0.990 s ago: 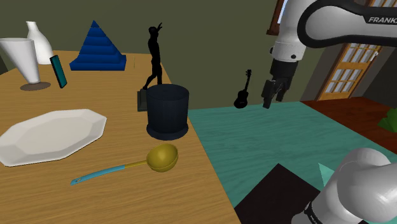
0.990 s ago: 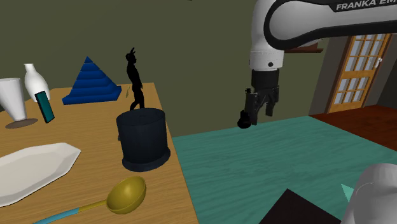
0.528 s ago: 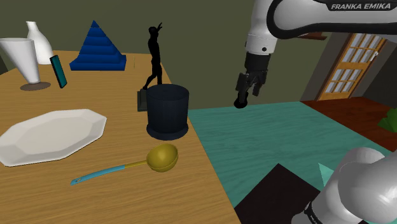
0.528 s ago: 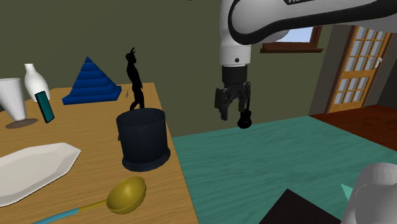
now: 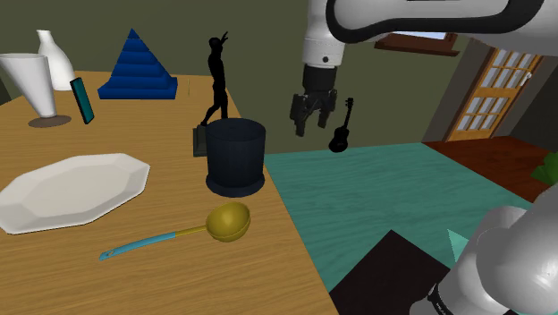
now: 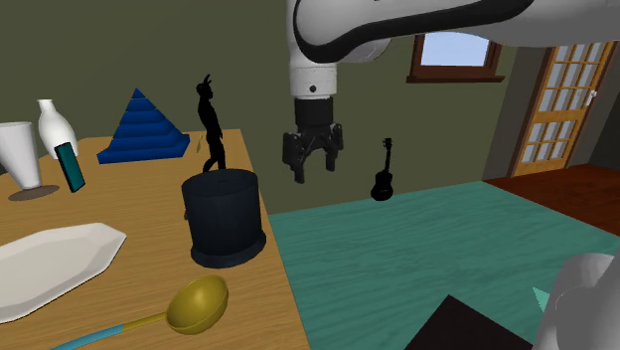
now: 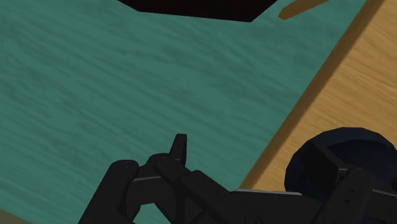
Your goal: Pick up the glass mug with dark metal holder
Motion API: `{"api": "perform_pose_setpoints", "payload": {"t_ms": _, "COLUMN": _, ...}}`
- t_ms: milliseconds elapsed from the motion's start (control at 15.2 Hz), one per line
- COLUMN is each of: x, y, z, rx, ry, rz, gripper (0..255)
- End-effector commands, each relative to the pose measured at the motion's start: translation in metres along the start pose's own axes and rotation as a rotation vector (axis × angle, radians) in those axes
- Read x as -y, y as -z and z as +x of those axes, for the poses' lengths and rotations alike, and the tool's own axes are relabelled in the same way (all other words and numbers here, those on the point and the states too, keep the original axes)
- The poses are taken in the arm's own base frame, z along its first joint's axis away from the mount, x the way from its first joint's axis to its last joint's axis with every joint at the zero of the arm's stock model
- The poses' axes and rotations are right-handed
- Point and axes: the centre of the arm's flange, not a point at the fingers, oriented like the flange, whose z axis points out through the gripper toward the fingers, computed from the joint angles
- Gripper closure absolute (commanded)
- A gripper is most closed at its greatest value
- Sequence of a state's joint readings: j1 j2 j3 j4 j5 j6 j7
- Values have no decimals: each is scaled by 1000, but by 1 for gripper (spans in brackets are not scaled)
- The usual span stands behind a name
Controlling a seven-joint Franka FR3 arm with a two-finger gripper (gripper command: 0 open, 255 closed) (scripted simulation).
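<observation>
The mug (image 5: 236, 157) is a dark navy cylinder on a wider dark base. It stands upright near the wooden table's (image 5: 134, 268) edge. It also appears in the second exterior view, mug (image 6: 224, 217), and in the wrist view, mug (image 7: 347, 156), from above. My gripper (image 5: 310, 125) hangs in the air over the teal floor, to the right of the mug and a little above its rim, clear of it. The gripper (image 6: 313, 169) is open and holds nothing. One fingertip (image 7: 180, 146) points over the teal floor.
A black figurine (image 5: 215, 80) stands just behind the mug. A gold ladle (image 5: 224, 222) with a blue handle and a white plate (image 5: 71, 188) lie in front. A blue pyramid (image 5: 136, 64), white vases (image 5: 27, 80) and a teal phone (image 5: 82, 100) stand further back. A small black guitar (image 5: 341, 127) stands by the wall.
The arm has swung steadily toward the shoulder view's left, carrying the gripper from beyond the guitar to just beside the mug. The fingers stay apart.
</observation>
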State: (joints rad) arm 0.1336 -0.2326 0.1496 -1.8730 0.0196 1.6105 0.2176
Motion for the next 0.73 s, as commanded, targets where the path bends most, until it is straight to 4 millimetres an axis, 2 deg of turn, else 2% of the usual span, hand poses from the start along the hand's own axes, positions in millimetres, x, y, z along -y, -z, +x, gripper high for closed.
{"api": "perform_pose_setpoints", "payload": {"t_ms": 0, "x": 20, "y": 5, "z": 17, "rx": -4, "ry": 12, "rz": 5, "gripper": 0}}
{"api": "perform_pose_setpoints", "payload": {"t_ms": 528, "x": 93, "y": 22, "z": 87, "rx": -19, "ry": 59, "rz": 20, "gripper": 0}}
{"api": "perform_pose_setpoints", "payload": {"t_ms": 660, "x": 98, "y": 18, "z": 92, "rx": -20, "ry": 62, "rz": 21, "gripper": 0}}
